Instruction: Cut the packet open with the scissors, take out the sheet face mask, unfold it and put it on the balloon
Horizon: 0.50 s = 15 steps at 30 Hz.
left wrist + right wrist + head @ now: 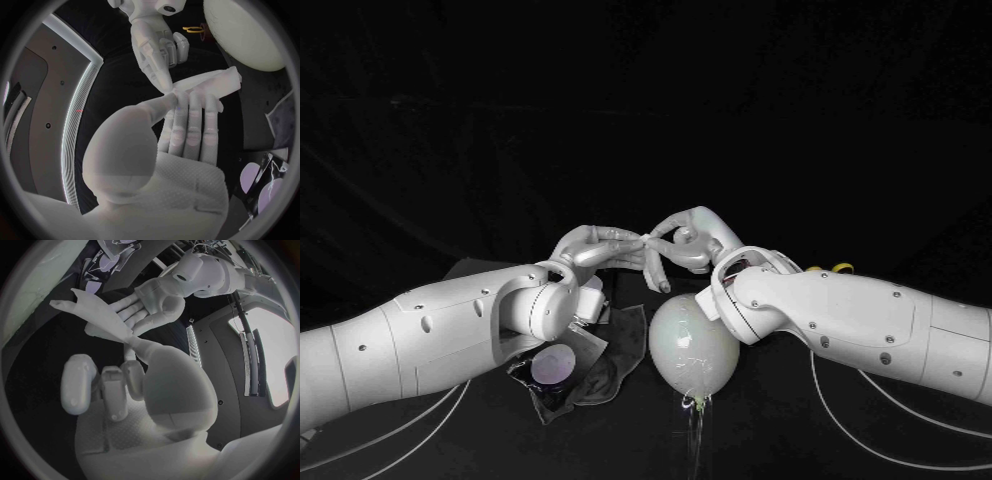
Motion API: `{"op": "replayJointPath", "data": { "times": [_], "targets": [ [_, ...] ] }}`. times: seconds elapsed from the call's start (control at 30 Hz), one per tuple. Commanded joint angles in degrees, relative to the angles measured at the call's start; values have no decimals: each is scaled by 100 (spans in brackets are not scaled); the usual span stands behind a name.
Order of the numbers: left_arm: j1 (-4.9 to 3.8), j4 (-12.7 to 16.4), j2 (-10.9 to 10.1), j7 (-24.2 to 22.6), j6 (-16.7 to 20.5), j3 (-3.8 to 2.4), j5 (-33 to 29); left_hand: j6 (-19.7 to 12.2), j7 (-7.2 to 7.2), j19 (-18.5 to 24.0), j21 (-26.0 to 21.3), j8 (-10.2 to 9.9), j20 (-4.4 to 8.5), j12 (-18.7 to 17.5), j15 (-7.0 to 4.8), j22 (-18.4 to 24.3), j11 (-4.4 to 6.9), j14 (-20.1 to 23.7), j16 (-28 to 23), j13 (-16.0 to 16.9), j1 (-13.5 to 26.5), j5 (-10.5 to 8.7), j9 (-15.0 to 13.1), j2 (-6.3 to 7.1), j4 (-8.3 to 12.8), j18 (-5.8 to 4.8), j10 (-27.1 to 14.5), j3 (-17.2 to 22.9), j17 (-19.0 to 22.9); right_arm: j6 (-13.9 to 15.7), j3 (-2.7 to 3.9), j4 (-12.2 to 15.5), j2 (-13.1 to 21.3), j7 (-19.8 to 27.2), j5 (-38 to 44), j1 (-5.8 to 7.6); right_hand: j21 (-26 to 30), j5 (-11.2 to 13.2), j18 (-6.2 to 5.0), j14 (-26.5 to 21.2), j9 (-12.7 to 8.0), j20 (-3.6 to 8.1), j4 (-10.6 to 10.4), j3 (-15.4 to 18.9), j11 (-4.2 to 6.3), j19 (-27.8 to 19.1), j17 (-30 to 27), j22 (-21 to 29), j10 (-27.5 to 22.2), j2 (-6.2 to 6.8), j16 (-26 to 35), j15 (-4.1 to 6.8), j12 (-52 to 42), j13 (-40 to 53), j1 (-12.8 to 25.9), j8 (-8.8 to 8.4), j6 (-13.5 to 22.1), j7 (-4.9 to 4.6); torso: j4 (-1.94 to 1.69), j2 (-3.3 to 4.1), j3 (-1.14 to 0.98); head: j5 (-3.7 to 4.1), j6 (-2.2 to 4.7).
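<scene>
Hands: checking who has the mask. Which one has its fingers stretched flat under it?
The left hand: the folded mask lies across its straight fingers; the right hand pinches the mask's end.

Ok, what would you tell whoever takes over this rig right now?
Left hand: holds the folded sheet face mask above the table.
Right hand: pinches the mask's end.
Packet: on the table by the left arm, beside the balloon.
Done: mask is out of the packet.
Left: unfold it, put it on the balloon.
</scene>
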<state>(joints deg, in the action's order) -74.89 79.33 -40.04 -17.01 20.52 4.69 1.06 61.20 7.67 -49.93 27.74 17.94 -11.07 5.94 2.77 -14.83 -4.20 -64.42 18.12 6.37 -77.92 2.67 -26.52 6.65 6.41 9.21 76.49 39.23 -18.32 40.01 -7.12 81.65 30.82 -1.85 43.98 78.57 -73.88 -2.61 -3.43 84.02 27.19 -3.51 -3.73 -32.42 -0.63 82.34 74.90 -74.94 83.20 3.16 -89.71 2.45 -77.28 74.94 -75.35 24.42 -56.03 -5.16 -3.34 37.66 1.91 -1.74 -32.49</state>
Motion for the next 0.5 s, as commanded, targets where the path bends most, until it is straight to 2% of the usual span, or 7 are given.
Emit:
{"op": "replayJointPath", "data": {
  "times": [0.03, 0.17, 0.5],
  "targets": [
    [-6, 15, -5, -40, 10, -8, 41, 28, -3, 64, 40, -9, -5, -29, -6, -22, -5, -49, -35, 11, 58, 39, -499, -10, 5, 35, 32, 38, -13, -142, 3, -6, 15, -15, 35, 3, 33, -17, -9, 598, 30, -4, -18, -14, -3, -36, 1510, -1033, -35, -19, -29, 27, 39, 484, 27, 43, -20, 21, 1, 1, 0, -5, 5],
    [-6, 21, -19, -44, 15, -8, 42, 29, -3, 84, 71, -10, -7, -30, -6, -43, -5, -55, -44, 21, 74, 45, -513, -10, 19, 37, 36, 59, -26, -151, 2, -5, 37, -24, 26, 4, 79, -16, -18, 598, 30, -7, -24, 11, -10, -61, 1510, -1020, -77, 28, -29, 23, 109, 436, 69, 31, 38, 11, 0, 0, 0, -3, 5],
    [-6, 28, -44, -34, 42, -7, 42, 30, -9, 149, 163, -14, -15, -33, -9, -105, -1, -70, -72, 57, 131, 88, -561, -2, 65, 43, 45, 136, -69, -165, 1, 0, 70, 7, -31, 4, 116, -16, -24, 598, 25, -14, -63, 16, -25, -81, 1510, -1010, -96, 6, -29, 12, 142, 418, 118, 15, 92, -9, 0, 1, -2, -5, 9]
  ]
}}
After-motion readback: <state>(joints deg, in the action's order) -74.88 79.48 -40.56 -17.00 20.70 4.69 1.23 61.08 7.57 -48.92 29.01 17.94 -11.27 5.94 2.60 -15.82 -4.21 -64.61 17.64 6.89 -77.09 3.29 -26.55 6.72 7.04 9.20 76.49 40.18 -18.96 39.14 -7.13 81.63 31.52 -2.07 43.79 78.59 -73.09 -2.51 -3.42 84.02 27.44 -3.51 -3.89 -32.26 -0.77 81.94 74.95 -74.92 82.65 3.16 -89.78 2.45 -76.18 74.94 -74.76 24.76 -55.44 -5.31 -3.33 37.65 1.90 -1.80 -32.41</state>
